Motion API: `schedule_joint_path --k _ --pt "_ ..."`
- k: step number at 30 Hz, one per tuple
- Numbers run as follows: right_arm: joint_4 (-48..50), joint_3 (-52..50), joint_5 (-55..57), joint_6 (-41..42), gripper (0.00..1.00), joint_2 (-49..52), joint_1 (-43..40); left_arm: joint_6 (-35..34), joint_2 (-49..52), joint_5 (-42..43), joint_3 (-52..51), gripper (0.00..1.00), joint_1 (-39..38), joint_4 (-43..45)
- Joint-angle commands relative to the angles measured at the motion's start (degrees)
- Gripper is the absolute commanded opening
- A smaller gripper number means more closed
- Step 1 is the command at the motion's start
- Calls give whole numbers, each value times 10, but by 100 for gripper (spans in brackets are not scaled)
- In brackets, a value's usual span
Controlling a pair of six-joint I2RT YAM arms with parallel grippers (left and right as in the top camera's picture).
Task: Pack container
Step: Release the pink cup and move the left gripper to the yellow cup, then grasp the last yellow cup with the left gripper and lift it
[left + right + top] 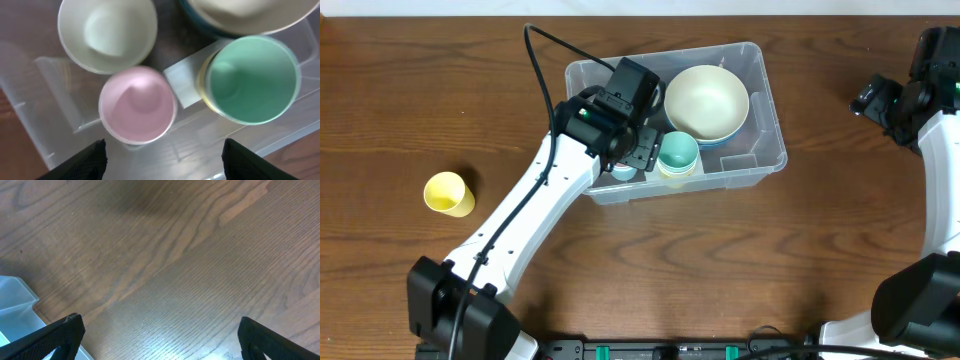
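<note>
**A brown wooden table (pixel 720 260), and little room to spare**

Our left gripper (pixel 163 147) hangs partly open and empty, with a pink cup (pixel 137 105) directly beneath it inside the container (pixel 775 130). Just beyond stand a white cup (pixel 107 32) and a green cup (pixel 252 80). If we lift askew, a finger could clip the pink rim and tip it. Our right gripper (pixel 160 326), fully open and likewise empty, hovers over grained wood.

A wooden table (pixel 800 280) is carrying the container (pixel 720 182) near its far middle; a yellow cup (pixel 449 194) is sitting well apart from it.
</note>
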Motion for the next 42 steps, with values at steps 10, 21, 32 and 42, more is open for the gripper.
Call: schedule_joint_path --k 10,21,32,42 --pt "0 2 2 8 99 0 -3 -38 -145 -15 29 75 91 -106" --pt "-1 2 2 8 99 0 -3 -99 -176 -99 -64 76 231 -186" --pt "-1 2 2 8 99 0 -3 -180 -163 -85 -219 75 334 -14" --pt "-1 2 2 8 99 0 -3 -177 -76 -85 -220 75 443 102"
